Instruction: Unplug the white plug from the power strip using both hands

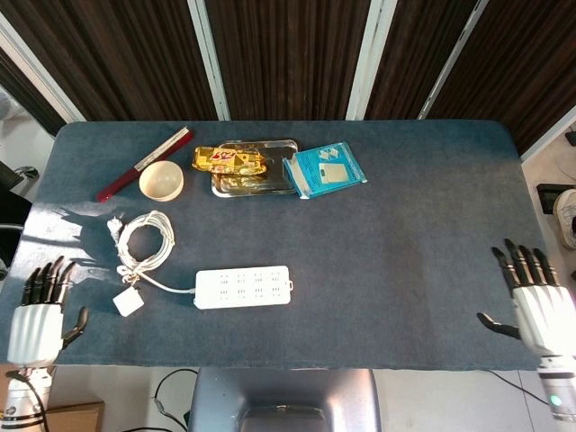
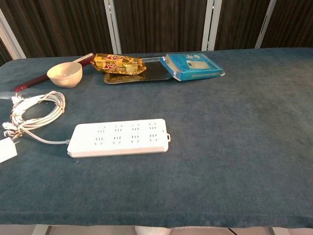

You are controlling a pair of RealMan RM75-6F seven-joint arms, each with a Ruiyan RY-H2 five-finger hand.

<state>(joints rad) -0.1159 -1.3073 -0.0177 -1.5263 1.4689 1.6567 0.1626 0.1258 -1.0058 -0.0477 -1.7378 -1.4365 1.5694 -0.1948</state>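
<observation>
The white plug (image 1: 127,301) lies loose on the cloth, left of the white power strip (image 1: 243,287).
</observation>
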